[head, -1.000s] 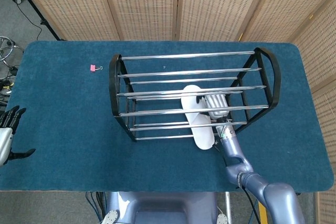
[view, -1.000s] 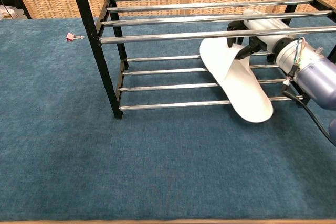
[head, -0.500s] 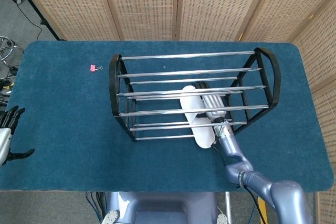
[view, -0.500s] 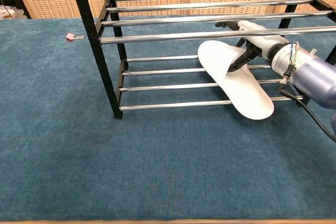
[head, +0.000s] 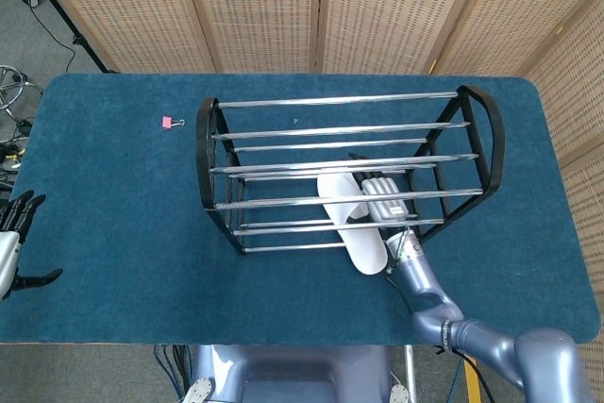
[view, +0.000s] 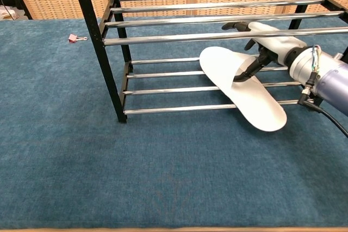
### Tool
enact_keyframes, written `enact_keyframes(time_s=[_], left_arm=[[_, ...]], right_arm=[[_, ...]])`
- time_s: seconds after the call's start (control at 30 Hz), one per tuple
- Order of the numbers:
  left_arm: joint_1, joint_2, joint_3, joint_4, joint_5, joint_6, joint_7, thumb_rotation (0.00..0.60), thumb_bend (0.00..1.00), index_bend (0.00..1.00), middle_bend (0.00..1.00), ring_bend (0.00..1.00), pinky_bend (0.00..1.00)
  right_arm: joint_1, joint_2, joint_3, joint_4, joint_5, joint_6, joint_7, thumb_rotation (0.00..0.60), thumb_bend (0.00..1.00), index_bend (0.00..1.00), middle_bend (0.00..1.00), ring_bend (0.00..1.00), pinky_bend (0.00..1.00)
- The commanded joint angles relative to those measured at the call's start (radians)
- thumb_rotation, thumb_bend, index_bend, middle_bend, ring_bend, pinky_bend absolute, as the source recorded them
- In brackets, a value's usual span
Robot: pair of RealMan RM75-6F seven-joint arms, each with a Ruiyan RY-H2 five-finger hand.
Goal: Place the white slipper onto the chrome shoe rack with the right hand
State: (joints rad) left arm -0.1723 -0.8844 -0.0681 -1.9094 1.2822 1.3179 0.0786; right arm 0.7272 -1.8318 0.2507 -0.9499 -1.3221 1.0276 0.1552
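Observation:
The white slipper [view: 242, 87] [head: 351, 224] lies tilted across the lower bars of the chrome shoe rack [view: 163, 88] [head: 283, 101], its toe inside the rack and its heel sticking out over the front bar toward the table. My right hand [view: 265, 47] [head: 381, 197] reaches in under the top shelf and is letting go of the slipper's right edge with dark fingertips [view: 247, 71]. My left hand [head: 13, 238] hangs off the table's left edge with fingers spread, holding nothing.
A small pink binder clip [head: 170, 122] [view: 74, 38] lies on the blue table cover [head: 113, 233] left of the rack. Wicker screens stand behind the table. Black rack end frames [head: 203, 153] flank the shelves.
The right hand has pushed the slipper leftward and lowered it flatter onto the lower bars. The left hand has stayed put.

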Motion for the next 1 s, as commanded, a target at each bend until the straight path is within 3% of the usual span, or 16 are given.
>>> enact_keyframes(time_s=[0.03,0.6,1.0], left_arm=[[0.002,0.002,0.001,-0.002,0.004,0.003,-0.003,0.6,0.0,0.0,0.0,0.0,0.0],[0.007,0.005,0.002,-0.003,0.014,0.011,-0.008,0.6,0.0,0.0,0.0,0.0,0.0],[0.009,0.001,0.008,-0.009,0.027,0.015,0.005,0.6,0.0,0.0,0.0,0.0,0.0]], right_arm=[[-0.012,0.006,-0.006,-0.018,0.001,0.014,-0.022,0.6,0.11,0.1,0.03,0.0,0.23],[-0.074,0.063,-0.051,-0.135,-0.012,0.054,-0.081,0.6,0.11,0.07,0.0,0.0,0.17],[-0.154,0.172,-0.151,-0.298,-0.108,0.119,-0.049,0.6,0.11,0.07,0.0,0.0,0.16]])
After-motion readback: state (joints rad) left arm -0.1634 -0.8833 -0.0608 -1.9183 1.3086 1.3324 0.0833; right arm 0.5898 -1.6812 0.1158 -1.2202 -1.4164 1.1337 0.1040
